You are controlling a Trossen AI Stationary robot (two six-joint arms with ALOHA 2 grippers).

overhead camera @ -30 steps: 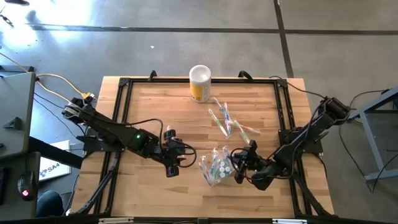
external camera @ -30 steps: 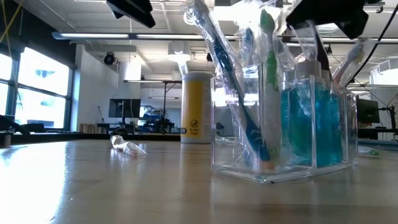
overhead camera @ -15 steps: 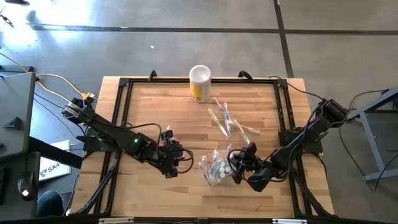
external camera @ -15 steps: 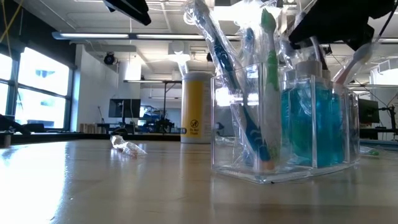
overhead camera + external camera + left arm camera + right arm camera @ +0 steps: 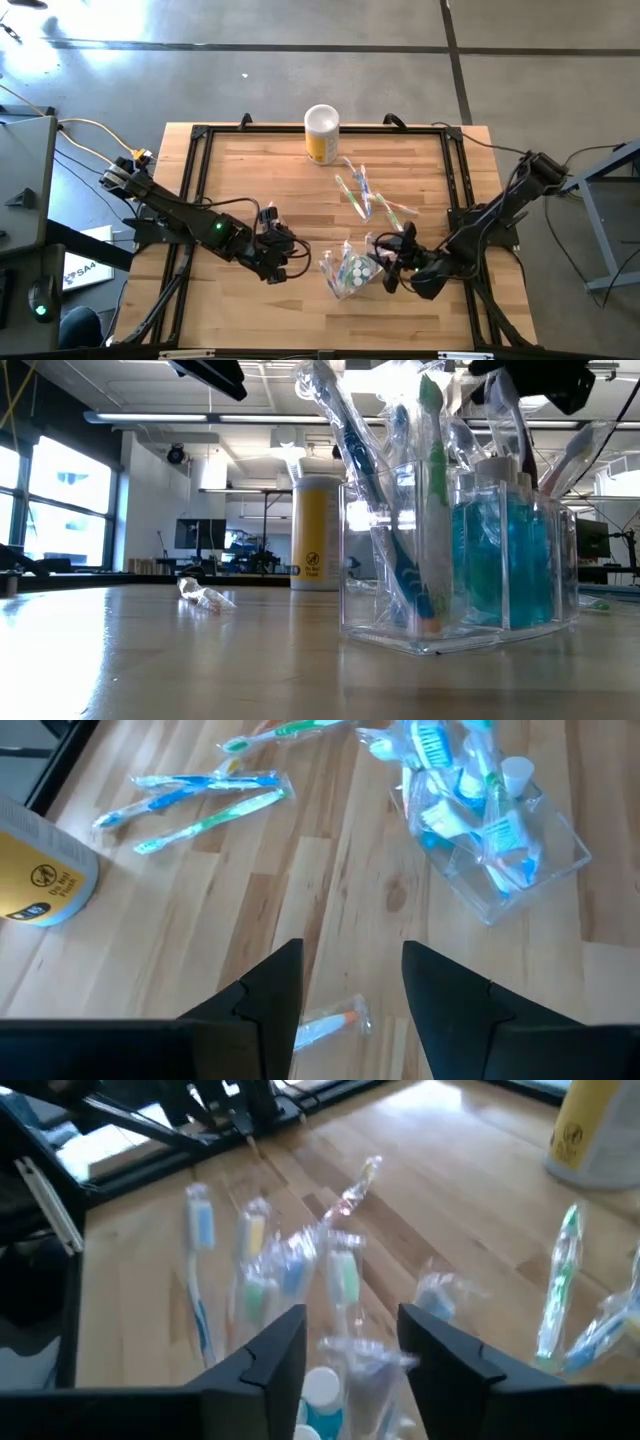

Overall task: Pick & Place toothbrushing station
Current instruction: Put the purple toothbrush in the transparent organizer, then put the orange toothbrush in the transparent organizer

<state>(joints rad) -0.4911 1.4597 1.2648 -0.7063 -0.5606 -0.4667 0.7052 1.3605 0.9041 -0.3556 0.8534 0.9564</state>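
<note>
- High view: holder [image 5: 350, 272], a clear plastic box at the near middle of the table [image 5: 250, 180], holding wrapped brushes [image 5: 375, 480] upright and teal tubes [image 5: 500, 560] with white caps.
- Loose brushes [image 5: 365, 195]: a few in crinkly wrap, lying flat on the wood beyond the holder, toward the far side and well apart from it.
- Small wrapped piece [image 5: 330, 1023]: lies on the wood just ahead of the left gripper; what it is cannot be told.
- Handling, as a judgement: the brushes are light, slim and stiff, but the wrap is slick and crackly; best pinched across the handle near its middle. The tubes are soft and would dent; take them at the cap end. The holder is rigid and smooth-walled, and may tip if a brush is dragged out sideways.
- Right gripper [image 5: 392, 270]: just right of the holder, above its contents; jaws part-open with nothing between them.
- Left gripper [image 5: 290, 262]: left of the holder, apart from it; jaws part-open, empty, waiting.
- Can [image 5: 321, 133]: yellow with a white top, upright at the far edge.
- Surface: pale wood planks in a black frame, level and somewhat glossy.
- Room: grey concrete floor; the low view shows an open workshop with windows at the left and desks with screens.
</note>
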